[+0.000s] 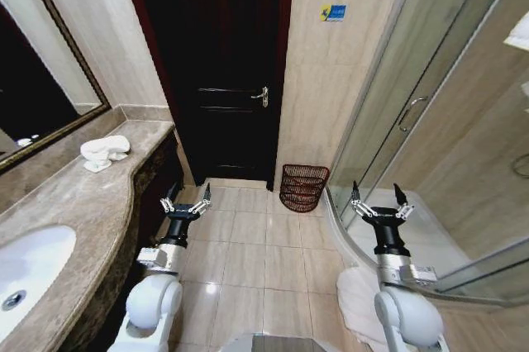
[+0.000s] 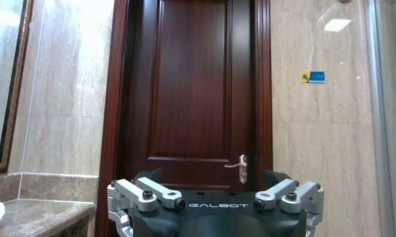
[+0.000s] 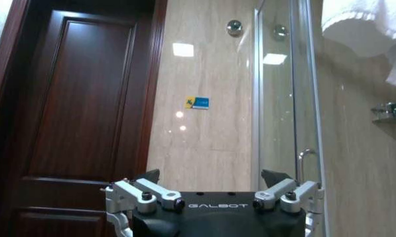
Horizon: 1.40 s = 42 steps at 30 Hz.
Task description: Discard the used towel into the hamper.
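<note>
Both arms raised forward over the tiled floor, low in the head view. Left gripper (image 1: 186, 200) at lower left centre, fingers spread wide, holding nothing. Right gripper (image 1: 381, 200) at lower right, beside the shower glass (image 1: 388, 96), fingers likewise wide and empty. Towel (image 1: 104, 152), white, bunched on the desk (image 1: 78, 195) at left. Hamper (image 1: 302, 187) at centre, against the wall right of the dark door (image 1: 216, 71); its base is plainly visible on the tiled floor.

Beige marble walls around a dark wood door (image 1: 219, 71) with a metal handle (image 1: 263, 96). Glossy tiled floor (image 1: 256, 261). Stone counter (image 1: 74, 203), white sink (image 1: 29, 273), framed mirror (image 1: 33, 79) on the left; glass shower enclosure (image 1: 430, 137) on the right.
</note>
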Motion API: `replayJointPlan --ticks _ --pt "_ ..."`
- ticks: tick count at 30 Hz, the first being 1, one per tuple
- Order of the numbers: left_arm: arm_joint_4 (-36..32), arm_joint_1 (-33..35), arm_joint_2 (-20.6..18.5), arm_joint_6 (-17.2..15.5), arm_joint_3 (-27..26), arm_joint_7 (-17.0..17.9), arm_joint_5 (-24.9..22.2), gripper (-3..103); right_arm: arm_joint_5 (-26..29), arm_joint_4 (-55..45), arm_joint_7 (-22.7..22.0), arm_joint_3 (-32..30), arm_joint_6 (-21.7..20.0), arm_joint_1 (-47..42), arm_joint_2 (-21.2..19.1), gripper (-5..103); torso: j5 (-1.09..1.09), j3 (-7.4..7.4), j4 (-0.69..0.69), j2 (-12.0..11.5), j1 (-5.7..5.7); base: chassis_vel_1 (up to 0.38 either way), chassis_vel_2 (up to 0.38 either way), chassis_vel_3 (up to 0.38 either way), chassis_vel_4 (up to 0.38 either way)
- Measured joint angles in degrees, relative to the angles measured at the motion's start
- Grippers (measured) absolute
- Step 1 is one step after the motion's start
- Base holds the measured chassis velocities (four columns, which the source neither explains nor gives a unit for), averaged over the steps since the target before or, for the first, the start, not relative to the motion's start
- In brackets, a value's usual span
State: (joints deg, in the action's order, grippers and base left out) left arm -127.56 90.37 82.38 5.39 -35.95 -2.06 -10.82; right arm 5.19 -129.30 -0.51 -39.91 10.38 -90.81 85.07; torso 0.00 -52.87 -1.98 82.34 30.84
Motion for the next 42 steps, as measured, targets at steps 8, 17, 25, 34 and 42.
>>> replayJointPlan --ticks 8,17,25,34,42 --pt "0.0 0.1 0.3 -0.2 0.1 0.0 0.1 98 -0.2 0.5 0.2 -0.2 0.0 0.2 -0.1 100 0.0 0.0 0.0 0.0 -0.01 -0.093 0.08 0.092 -0.095" --pt "0.1 0.1 0.3 -0.1 0.0 -0.1 0.3 98 -0.2 0.5 0.2 -0.2 0.0 0.3 0.0 100 0.0 0.0 0.0 0.0 0.0 -0.125 0.139 0.127 -0.136" --pt "0.3 0.1 0.4 0.1 0.0 -0.1 0.3 98 -0.1 0.4 0.3 -0.2 0.1 0.2 0.0 100 0.0 0.0 0.0 0.0 0.0 -0.139 0.132 0.141 -0.144" --pt "0.3 0.1 0.4 0.2 0.0 -0.1 0.3 97 0.0 0.4 0.3 -0.3 0.1 0.2 0.0 100 0.0 0.0 0.0 0.0 0.0 -0.125 0.13 0.132 -0.132" --pt "0.3 0.2 0.4 0.2 0.1 -0.1 0.3 97 0.0 0.3 0.3 -0.3 0.2 0.2 0.0 100 0.0 0.0 0.0 0.0 0.0 -0.147 0.15 0.137 -0.138"
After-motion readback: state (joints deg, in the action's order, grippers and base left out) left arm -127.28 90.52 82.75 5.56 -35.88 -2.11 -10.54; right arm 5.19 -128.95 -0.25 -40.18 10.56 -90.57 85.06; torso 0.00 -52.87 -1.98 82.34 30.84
